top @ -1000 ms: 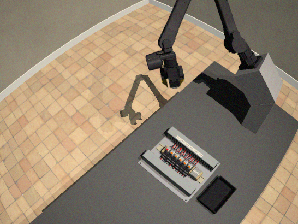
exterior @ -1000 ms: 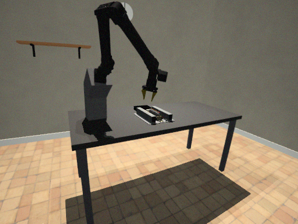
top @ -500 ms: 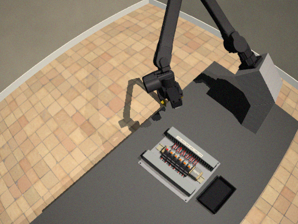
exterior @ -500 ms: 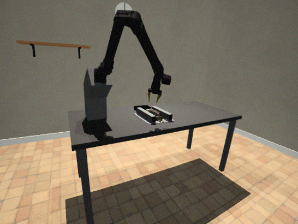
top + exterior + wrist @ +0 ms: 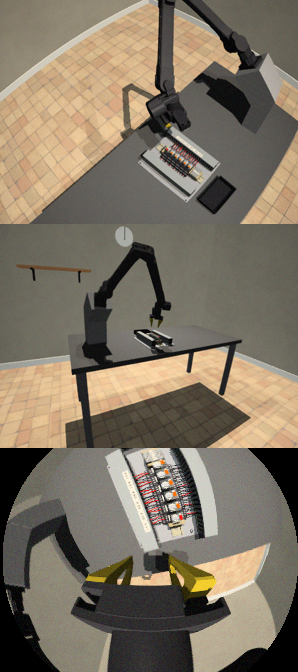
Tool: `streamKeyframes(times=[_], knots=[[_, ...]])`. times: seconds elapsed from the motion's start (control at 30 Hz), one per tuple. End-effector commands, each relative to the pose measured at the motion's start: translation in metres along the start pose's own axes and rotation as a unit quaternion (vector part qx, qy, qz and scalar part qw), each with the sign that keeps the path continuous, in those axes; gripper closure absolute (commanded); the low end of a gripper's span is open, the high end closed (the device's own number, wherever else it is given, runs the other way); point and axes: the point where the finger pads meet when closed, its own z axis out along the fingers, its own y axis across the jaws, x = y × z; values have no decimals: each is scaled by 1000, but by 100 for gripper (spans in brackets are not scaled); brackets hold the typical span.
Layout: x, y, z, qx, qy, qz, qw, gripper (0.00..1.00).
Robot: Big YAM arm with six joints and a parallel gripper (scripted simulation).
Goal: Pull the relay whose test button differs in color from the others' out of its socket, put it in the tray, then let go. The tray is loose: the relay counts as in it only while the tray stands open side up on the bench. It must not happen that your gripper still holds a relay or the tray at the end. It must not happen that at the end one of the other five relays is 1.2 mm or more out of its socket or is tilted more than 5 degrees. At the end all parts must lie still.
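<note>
The relay with the red test button point(image 5: 167, 149) point(image 5: 180, 517) sits in the row at its end nearest to the gripper, and the other five show orange buttons. It appears seated in its socket, so the pull is not yet done. Around the row is the mounting plate point(image 5: 187, 199) point(image 5: 168, 345) point(image 5: 185, 535), with the labelled duct point(image 5: 210, 159) point(image 5: 145, 339) point(image 5: 145, 539) along one side. Just beside the plate, past the far end of the row, stands the tray point(image 5: 228, 182) point(image 5: 141, 330), open side up. The gripper point(image 5: 174, 127) point(image 5: 155, 327) point(image 5: 150, 559) hangs above, a little more than half open, and has hold of nothing. From here, I judge the main danger is lowering with poor alignment: a finger could push the orange-button neighbour and tilt it, or land on the duct. A grip too wide may take two relays, and a pull at a slant may loosen the next one. Later, a low carry could hit the row, and a touch on the rim could shift or tip the tray. In the top view, one finger is hidden under the wrist; the exterior view is too small to tell the relays apart, and the wrist view does not show the tray.

Your gripper point(image 5: 172, 126) point(image 5: 155, 325) point(image 5: 150, 559) now hangs lower, closer to the relay panel point(image 5: 181, 164) point(image 5: 153, 339) point(image 5: 162, 498) than a second ago. Your arm's forearm point(image 5: 166, 41) point(image 5: 156, 281) has swung toward the bench, and its shadow point(image 5: 126, 109) on the tiles has shifted toward the table's edge.
</note>
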Motion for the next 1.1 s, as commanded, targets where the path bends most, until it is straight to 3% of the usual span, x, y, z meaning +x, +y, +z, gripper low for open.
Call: streamKeyframes(times=[0.0,0.43,1.07], knots=[[-19,-23,-14,29,-3,-19,999,41],[-98,-32,6,41,8,-94,995,41],[-159,-29,21,52,18,-149,987,41]])
